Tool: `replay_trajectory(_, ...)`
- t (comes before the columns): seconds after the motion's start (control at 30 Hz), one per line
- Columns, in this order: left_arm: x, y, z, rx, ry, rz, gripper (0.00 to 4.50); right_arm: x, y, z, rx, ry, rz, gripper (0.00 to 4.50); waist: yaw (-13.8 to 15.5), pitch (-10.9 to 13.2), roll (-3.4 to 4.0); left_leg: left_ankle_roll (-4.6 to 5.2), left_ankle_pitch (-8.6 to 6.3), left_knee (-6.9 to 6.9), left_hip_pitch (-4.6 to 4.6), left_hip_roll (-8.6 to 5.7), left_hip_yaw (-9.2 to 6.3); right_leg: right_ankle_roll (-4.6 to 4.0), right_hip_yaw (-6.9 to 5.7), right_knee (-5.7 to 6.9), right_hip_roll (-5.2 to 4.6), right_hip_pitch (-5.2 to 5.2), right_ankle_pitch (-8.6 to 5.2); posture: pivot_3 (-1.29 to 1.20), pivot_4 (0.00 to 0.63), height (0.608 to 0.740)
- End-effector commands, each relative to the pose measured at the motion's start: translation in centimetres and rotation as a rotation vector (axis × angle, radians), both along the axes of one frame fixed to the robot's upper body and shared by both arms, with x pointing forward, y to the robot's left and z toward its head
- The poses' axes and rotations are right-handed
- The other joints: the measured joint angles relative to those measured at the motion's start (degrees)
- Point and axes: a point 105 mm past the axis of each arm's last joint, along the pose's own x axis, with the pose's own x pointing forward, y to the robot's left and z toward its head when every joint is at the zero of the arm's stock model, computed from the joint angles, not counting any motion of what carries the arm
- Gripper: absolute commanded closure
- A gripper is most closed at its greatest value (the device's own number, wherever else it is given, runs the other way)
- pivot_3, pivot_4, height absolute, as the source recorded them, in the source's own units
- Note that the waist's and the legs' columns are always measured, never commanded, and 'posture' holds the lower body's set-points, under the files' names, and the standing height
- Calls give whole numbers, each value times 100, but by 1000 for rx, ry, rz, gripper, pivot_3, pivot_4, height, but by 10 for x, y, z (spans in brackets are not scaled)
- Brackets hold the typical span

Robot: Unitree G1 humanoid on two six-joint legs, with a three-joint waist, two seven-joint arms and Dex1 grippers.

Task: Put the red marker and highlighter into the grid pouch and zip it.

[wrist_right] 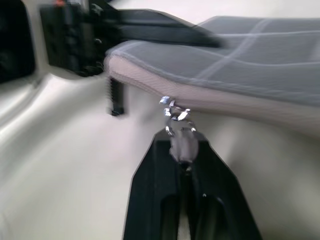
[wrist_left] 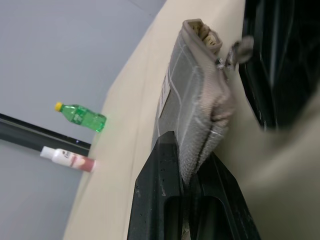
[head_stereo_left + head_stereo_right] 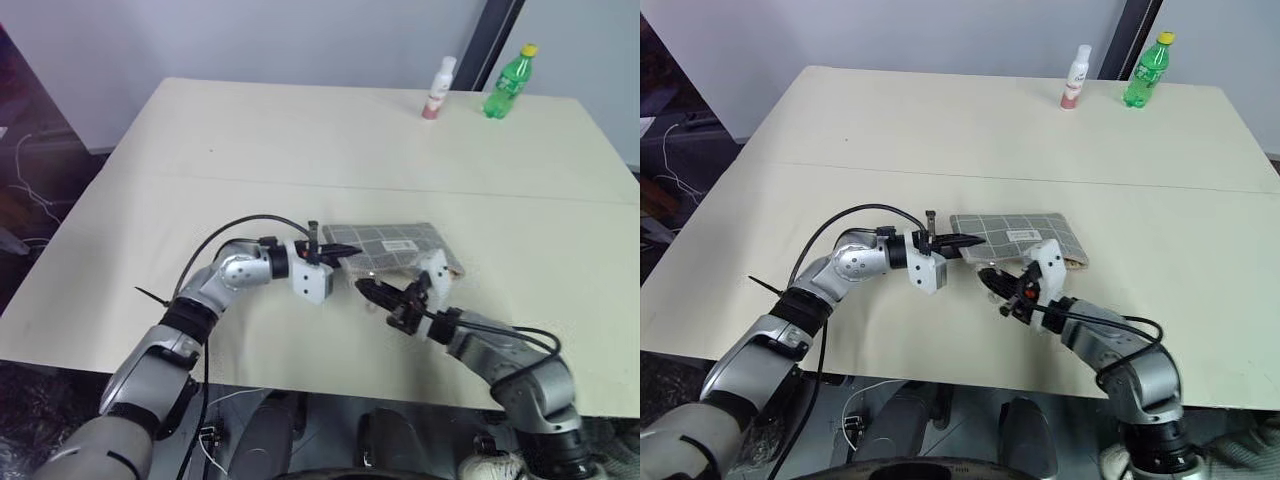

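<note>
The grid pouch (image 3: 395, 243) is held up off the table, grey with white lines and a white label. My left gripper (image 3: 343, 251) is shut on the pouch's left end; in the left wrist view the fabric (image 2: 196, 100) is pinched between its black fingers (image 2: 160, 190). My right gripper (image 3: 364, 286) sits at the pouch's near edge, shut on the zipper pull (image 1: 179, 141), a small tab on a metal ring. The red marker and the highlighter are hidden.
A green bottle with a yellow cap (image 3: 510, 82) and a white and pink bottle (image 3: 438, 88) stand at the table's far edge. The table's front edge (image 3: 300, 385) runs just below both arms. Bare tabletop stretches to the left and behind the pouch.
</note>
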Motion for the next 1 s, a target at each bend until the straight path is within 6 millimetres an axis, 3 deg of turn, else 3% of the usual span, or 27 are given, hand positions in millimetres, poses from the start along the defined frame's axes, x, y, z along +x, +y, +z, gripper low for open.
replay_trajectory(0.03, 9, 15, 14, -58, -4, 51, 4500, -2, -52, 12, -101, -50, -102, 4420, -8, 0, 0, 0, 0, 1, -1, 0, 1, 0, 1, 0, -1, 0, 0, 0, 150, 740)
replay_trajectory(0.07, 9, 15, 14, -58, -3, 52, 4500, -3, -57, 12, -114, -53, -107, 4420, -15, 0, -1, 1, 0, 2, -1, 0, 2, 0, 2, 0, -1, 1, 0, 0, 150, 740)
replay_trajectory(0.2, 14, 22, 13, -56, 18, 71, 4500, -8, -122, 19, -241, -57, -256, 4420, -21, -1, 1, 2, 1, 3, 3, 9, 1, 0, 2, 3, -1, 2, 0, 0, 150, 740)
replay_trajectory(0.23, 15, 23, 12, -56, 22, 76, 4500, -10, -131, 19, -272, -59, -269, 4420, -19, -1, 1, 2, 1, 3, 3, 9, 1, 0, 2, 3, 1, 3, 0, 0, 150, 740)
replay_trajectory(0.4, 18, 25, 12, -55, 28, 84, 4500, -11, -142, 19, -326, -87, -290, 4420, -26, 0, -1, 4, 1, 12, 3, 10, 1, 1, 2, 4, -3, 7, 1, 0, 150, 740)
replay_trajectory(0.5, 19, 25, 9, -61, 109, 82, 4500, -13, -132, 19, -320, -112, -251, 4420, -26, 0, -1, 5, 2, 13, 3, 8, 1, 1, 2, 3, -4, 8, 1, 0, 150, 740)
replay_trajectory(0.6, 22, 30, 14, -114, 163, 100, 3449, -19, -115, 27, -234, -131, -183, 3383, -29, 0, -1, 7, 2, 16, 3, 8, 0, 1, 0, 4, -2, 10, 1, 0, 150, 740)
replay_trajectory(0.8, 26, 55, 28, -227, 253, 152, 398, -44, -115, 29, -277, -119, -76, 291, -20, 0, -1, 8, 0, 18, 3, 8, -2, 1, 0, 2, -6, 13, 1, 0, 150, 740)
replay_trajectory(0.83, 25, 60, 28, -240, 278, 157, 40, -48, -115, 30, -279, -116, -67, 1, -30, 0, -1, 8, -1, 18, 3, 8, -2, 1, 0, 2, -9, 13, 1, 0, 150, 740)
replay_trajectory(1.0, 24, 106, 33, -448, 540, 269, 40, -75, -117, 34, -292, -66, -6, 1, -56, -3, 5, 10, -3, 17, 7, 13, -2, -1, 9, 2, -10, 14, 0, 0, 150, 740)
